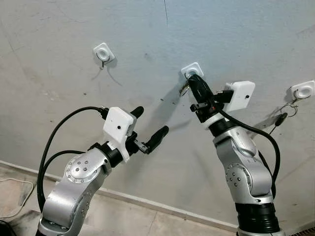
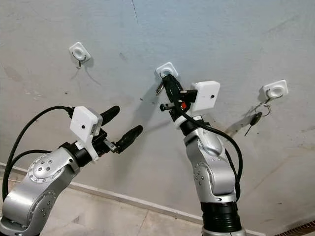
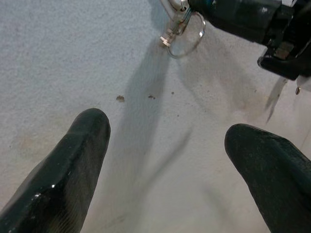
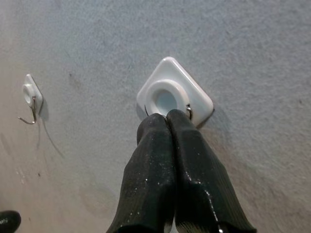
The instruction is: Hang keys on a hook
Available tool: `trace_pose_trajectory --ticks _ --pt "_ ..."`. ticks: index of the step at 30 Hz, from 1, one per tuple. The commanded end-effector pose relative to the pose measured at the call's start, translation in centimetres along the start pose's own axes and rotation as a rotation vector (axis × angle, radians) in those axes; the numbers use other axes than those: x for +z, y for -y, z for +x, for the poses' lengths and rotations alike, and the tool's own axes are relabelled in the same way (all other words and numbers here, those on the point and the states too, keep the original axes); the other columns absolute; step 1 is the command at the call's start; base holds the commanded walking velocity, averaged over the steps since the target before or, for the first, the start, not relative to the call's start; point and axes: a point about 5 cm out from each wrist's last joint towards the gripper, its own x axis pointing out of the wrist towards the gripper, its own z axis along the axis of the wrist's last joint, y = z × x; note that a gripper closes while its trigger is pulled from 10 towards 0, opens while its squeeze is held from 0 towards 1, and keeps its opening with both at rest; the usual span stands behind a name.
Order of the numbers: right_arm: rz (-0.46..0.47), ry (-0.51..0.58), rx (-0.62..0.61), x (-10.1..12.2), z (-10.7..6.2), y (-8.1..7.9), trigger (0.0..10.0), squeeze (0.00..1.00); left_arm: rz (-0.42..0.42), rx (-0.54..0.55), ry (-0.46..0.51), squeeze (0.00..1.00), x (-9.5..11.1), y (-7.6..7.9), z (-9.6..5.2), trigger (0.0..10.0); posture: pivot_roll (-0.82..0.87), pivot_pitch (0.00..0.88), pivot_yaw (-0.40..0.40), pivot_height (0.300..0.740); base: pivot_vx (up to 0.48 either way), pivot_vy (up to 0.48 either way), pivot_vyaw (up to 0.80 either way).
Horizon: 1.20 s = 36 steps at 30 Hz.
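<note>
Up against the pale grey, rough plaster wall (image 1: pixel 59 59), the right gripper (image 1: pixel 192 78) presses its two long black fingers (image 4: pixel 167 160) tightly together, their tips touching the lower edge of the middle white diamond-shaped adhesive hook (image 4: pixel 174 97). From the left wrist view, a thin silver key ring with a small silver key (image 3: pixel 182 31) hangs just beside those clenched fingers at the hook; whether the fingers actually pinch the ring or it already rests on the hook's metal prong cannot be told. The left gripper (image 1: pixel 150 127) is raised lower and to the left, well apart from the hook, with its black fingers (image 3: pixel 63 170) spread wide and grasping nothing, pointed toward the wall. On the left of the wall sits another white diamond-shaped hook with a bare metal prong (image 1: pixel 104 53). On the right, a third white hook (image 2: pixel 274 90) carries a set of keys on a ring with a dark-headed key (image 2: pixel 256 117) dangling below it. At the foot of the wall runs a pale baseboard (image 1: pixel 147 204), meeting a light concrete floor (image 1: pixel 123 221).
</note>
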Motion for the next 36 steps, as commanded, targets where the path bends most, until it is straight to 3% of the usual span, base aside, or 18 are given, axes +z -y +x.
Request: trace_pose_trajectory --ticks 1,32,33,34,35,36 --pt "-0.010 -0.008 -0.025 0.0 -0.3 0.7 10.0 0.00 0.017 -0.018 0.017 0.00 0.5 0.1 0.2 10.0 0.25 0.012 -0.055 0.740 0.000 0.000 0.00" --pt "-0.008 -0.091 -0.070 -2.3 -1.3 0.9 10.0 0.00 0.017 -0.014 0.018 0.00 0.5 0.2 0.3 10.0 0.25 0.010 -0.057 0.740 0.000 0.000 0.00" --pt "-0.019 -0.098 -0.065 -2.4 -1.3 0.9 10.0 0.06 0.017 -0.014 0.018 0.00 0.5 0.2 0.3 10.0 0.25 0.010 -0.057 0.740 0.000 0.000 0.00" --pt "-0.019 -0.098 -0.065 -2.4 -1.3 0.9 10.0 0.06 0.017 -0.014 0.018 0.00 0.5 0.2 0.3 10.0 0.25 0.010 -0.057 0.740 0.000 0.000 0.00" --pt "-0.015 -0.098 -0.064 -2.5 -1.3 0.8 10.0 1.00 0.017 -0.014 0.018 0.00 0.5 0.2 0.3 10.0 0.25 0.010 -0.057 0.740 0.000 0.000 0.00" --pt "-0.012 -0.099 -0.064 -2.5 -1.3 0.8 10.0 1.00 0.017 -0.013 0.019 0.00 0.5 0.2 0.3 10.0 0.25 0.010 -0.057 0.740 0.000 0.000 0.00"
